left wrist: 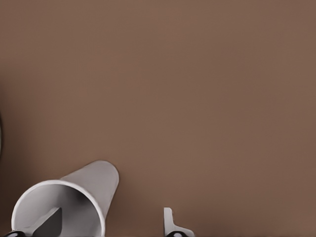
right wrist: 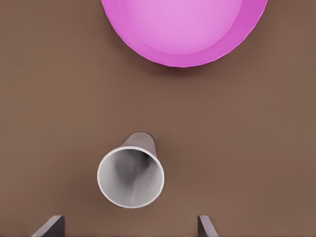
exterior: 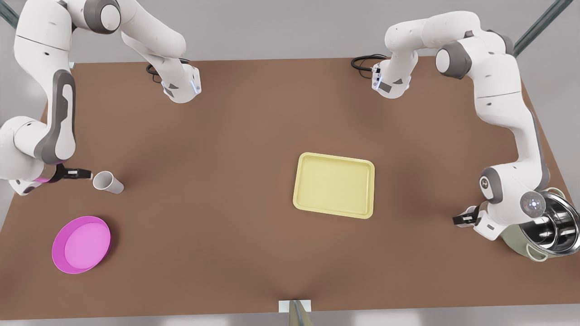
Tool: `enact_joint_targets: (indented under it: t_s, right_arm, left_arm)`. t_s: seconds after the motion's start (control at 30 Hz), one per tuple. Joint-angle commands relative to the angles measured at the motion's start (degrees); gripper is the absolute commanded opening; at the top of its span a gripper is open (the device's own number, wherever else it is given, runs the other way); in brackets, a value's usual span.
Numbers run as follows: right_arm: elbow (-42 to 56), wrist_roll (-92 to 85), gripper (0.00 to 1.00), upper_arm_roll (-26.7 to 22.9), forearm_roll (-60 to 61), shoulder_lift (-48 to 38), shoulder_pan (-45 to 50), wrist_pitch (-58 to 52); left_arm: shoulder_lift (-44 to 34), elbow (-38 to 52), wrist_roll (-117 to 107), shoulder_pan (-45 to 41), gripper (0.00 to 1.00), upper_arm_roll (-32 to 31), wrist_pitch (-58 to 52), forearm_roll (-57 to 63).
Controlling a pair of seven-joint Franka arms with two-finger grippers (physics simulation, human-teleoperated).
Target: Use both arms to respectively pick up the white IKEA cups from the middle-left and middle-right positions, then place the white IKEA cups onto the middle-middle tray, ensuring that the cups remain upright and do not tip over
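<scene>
- My right gripper (exterior: 85,173), spread wide, faces one plain off-white tapered cup (exterior: 108,182), not yet grasped.
- My left gripper (exterior: 458,220), also spread, is at the second off-white cup (left wrist: 64,207).
- The flat pale yellow rectangular tray (exterior: 334,185) is bare; both lifts remain.

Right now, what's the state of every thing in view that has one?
Yellow tray: empty.
Magenta plate: empty.
Steel pot: lidless.
Plate-side white cup: upright, not gripped.
Second white cup: upright, not gripped.
Right pincer: open, at plate-side white cup.
Left pincer: open, one finger overlapping second white cup's mouth.
</scene>
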Motion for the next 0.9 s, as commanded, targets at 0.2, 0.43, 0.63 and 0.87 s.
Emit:
enact_joint_targets:
  t_s: [0.2, 0.43, 0.63, 0.87]
  right_arm:
    - [-6.63, -11.28, 1.00, -0.18, 0.59, 2.17, -1.10, 18.73]
    - [-8.30, -11.72, 1.00, -0.09, 0.59, 3.93, -3.30, 19.34]
    - [-8.57, -11.72, 1.00, -0.09, 2.17, 6.39, -3.30, 19.43]
    - [-8.57, -11.72, 0.95, -0.09, 2.35, 8.50, -3.30, 20.40]
  left_arm:
    - [2.04, 0.02, 0.92, 0.93, 0.53, 0.53, 0.90, -0.02]
    - [1.69, 0.20, 0.48, 0.76, 0.21, 0.53, 0.63, -0.46]
    - [-6.65, -0.15, -5.50, -7.50, 0.21, -3.67, -10.88, 2.27]
    - [-6.48, -6.65, -38.19, -19.98, 0.22, -19.07, -2.71, 8.68]
